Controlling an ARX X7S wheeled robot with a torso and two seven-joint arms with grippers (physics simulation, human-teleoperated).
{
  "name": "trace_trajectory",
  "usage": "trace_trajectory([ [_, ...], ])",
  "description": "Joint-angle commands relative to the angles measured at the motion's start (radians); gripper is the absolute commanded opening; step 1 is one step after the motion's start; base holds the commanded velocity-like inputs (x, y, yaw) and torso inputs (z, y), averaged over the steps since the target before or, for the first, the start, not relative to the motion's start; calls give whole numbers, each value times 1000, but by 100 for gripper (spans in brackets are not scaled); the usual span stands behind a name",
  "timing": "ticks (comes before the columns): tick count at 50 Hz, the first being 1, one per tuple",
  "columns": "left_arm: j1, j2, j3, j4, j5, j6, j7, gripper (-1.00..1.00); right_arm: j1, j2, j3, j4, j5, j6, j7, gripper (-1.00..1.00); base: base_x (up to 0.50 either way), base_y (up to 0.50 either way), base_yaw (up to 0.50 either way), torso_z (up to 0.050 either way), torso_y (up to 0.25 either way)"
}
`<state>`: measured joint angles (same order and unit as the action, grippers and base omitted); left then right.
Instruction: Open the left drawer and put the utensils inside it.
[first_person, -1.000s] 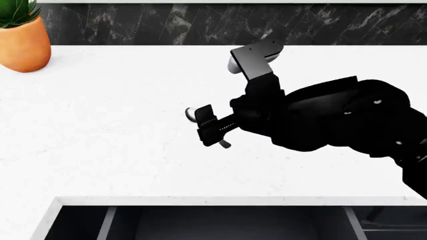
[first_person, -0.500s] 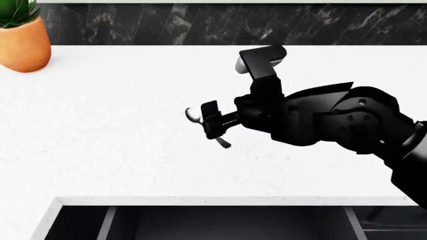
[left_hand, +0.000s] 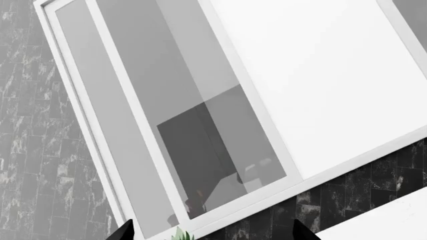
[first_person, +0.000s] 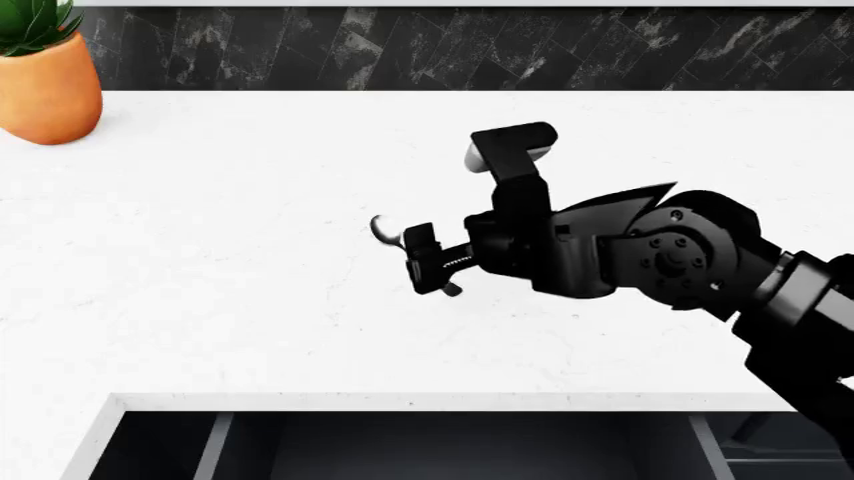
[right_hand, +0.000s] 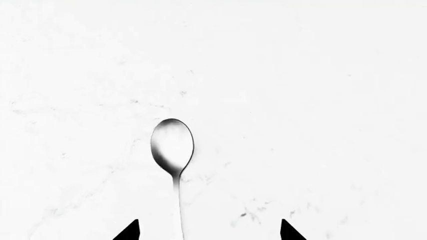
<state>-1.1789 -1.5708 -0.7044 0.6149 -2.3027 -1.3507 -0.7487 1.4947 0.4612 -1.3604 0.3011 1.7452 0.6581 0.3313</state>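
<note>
One of the utensils, a silver spoon (right_hand: 172, 145), lies on the white counter (first_person: 214, 280). Its thin handle runs back between the two fingertips of my right gripper (right_hand: 209, 232), closer to one of them. That gripper is open and nothing is held. From the head view the right gripper (first_person: 430, 264) hovers over the spoon, whose bowl (first_person: 383, 231) peeks out on its left. The left drawer (first_person: 454, 450) stands open at the counter's near edge, showing a dark grey inside. My left gripper (left_hand: 213, 232) is open, empty, and aimed at a window.
An orange plant pot (first_person: 47, 95) stands at the counter's far left corner. A dark marble backsplash (first_person: 467, 50) runs along the back. The left wrist view shows a white-framed window (left_hand: 300, 75) and leaf tips (left_hand: 180, 234).
The right arm has rolled at the wrist and the forearm has swung lower and leftward. Its gripper has stayed over the spoon, which has not moved.
</note>
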Motion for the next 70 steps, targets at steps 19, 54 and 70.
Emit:
trace_trajectory([
  [19,-8,0,4,-2,0,-2,2,100,-39,-48,-73,32,-66,38,-56,100,0,0,0,0,0],
  [54,-16,0,10,0,3,0,7,100,-51,-65,-129,57,-87,105,-64,-100,0,0,0,-1,0],
  [70,-20,0,13,0,3,0,7,100,-47,-54,-128,27,-97,105,-75,-100,0,0,0,-1,0],
])
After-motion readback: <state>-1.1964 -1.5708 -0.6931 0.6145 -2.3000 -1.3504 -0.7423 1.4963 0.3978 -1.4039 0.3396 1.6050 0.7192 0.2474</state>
